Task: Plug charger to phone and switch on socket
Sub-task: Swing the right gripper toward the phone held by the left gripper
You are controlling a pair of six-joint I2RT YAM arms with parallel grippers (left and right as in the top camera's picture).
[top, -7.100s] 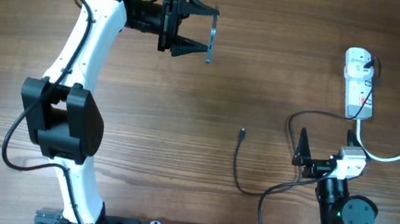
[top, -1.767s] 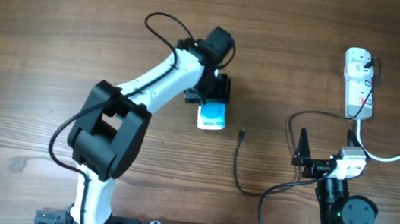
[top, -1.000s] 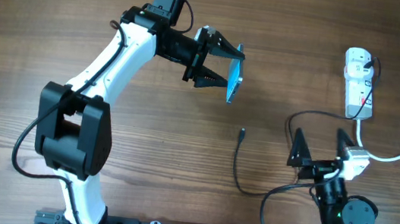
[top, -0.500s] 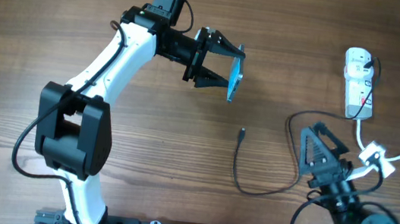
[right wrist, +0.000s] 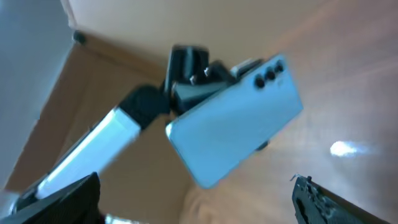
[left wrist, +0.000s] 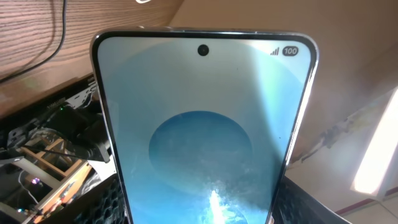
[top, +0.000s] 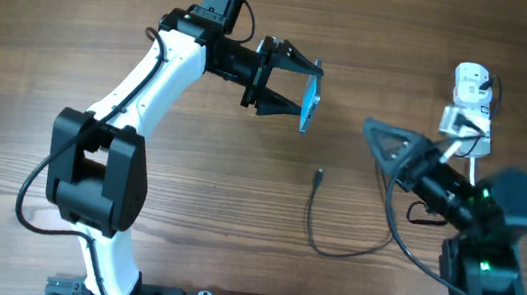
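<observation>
While your left gripper [top: 303,92] pinches the phone [left wrist: 202,130] on edge above the table [top: 60,2], your right gripper [top: 378,148] hangs spread wide near the socket [top: 472,84].

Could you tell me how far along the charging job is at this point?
Done: the phone is up off the table, clamped in the left gripper. In hand: the right gripper, open and empty, hangs near the charger, whose plug tip lies loose on the wood. Left: grasp the plug, insert it into the phone, then press the switch on the socket.
</observation>
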